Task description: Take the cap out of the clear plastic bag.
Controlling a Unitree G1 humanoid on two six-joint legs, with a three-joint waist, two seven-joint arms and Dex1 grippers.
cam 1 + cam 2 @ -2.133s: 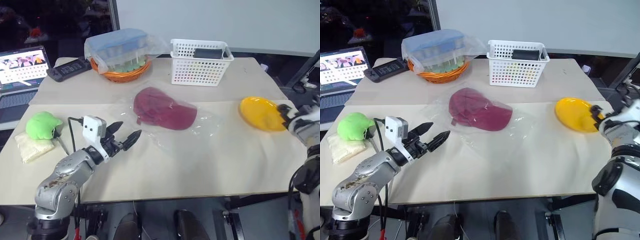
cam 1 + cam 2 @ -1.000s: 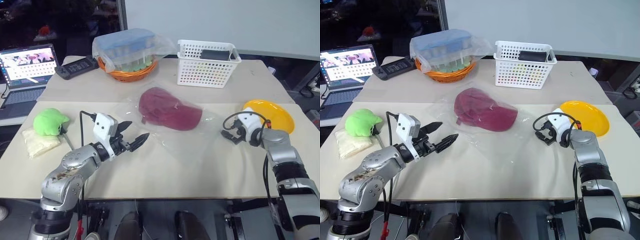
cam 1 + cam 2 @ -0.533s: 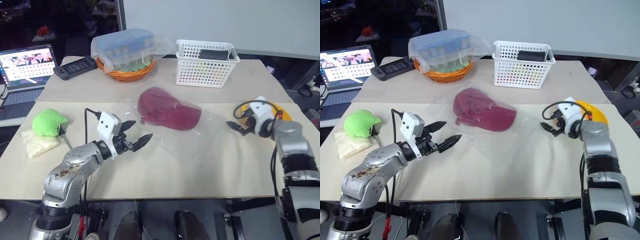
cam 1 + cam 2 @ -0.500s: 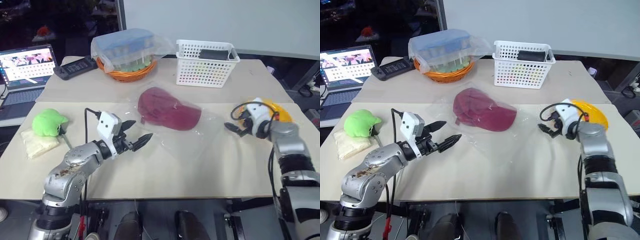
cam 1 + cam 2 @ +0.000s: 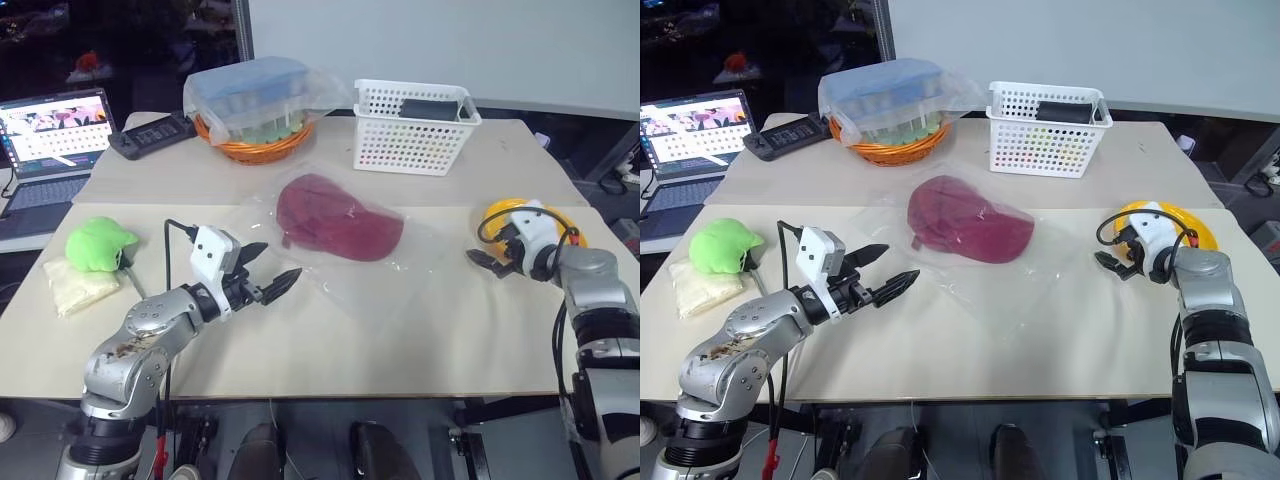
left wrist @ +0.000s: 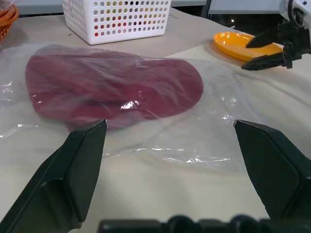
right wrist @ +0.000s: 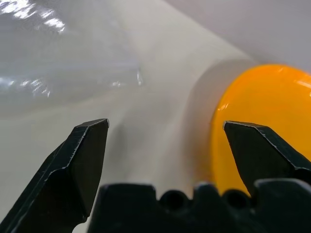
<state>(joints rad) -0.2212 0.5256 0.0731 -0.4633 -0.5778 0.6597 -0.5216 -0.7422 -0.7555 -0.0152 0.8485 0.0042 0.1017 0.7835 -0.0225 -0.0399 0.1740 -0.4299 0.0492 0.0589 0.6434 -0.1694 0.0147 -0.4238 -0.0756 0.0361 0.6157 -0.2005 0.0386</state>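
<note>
Cap [image 5: 338,216] lies sealed inside the clear plastic bag [image 5: 400,262] at mid-table, untouched. The right gripper [image 5: 487,258], jaws wide and empty, has drifted back from the bag's edge toward the yellow plate [image 5: 572,223], so it seems no nearer a grasp. The left gripper [image 5: 268,271] waits spread and empty beside the bag's near corner.

Illumination is even and bright across the pale beige bench [image 5: 420,320], while the room behind its far left corner is dark. White glare streaks mark the clear crinkly plastic bag [image 6: 214,141]. Shadows are soft and short. In the right wrist view, the round yellow plate [image 7: 262,126] appears blurred.
</note>
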